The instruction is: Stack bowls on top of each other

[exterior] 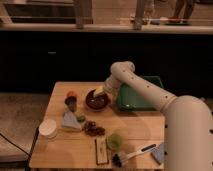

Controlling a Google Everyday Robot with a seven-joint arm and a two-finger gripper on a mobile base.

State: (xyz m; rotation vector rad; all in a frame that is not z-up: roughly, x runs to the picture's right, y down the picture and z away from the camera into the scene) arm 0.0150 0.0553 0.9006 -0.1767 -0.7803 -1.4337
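Observation:
A glossy dark red-brown bowl (96, 99) sits on the wooden table (140, 127), left of the green rectangular tray (138, 94). My gripper (101, 92) is at the bowl's right rim, low over it, at the end of the white arm (145, 90) that reaches in from the right. Only one bowl shows; I cannot tell whether another is nested in it.
Left of the bowl stand an orange-topped cup (71, 99), a blue-white object (70, 120) and a white round dish (48, 128). In front lie dark nuts (93, 129), a small green cup (114, 140), a dark bar (101, 149) and a brush (131, 153).

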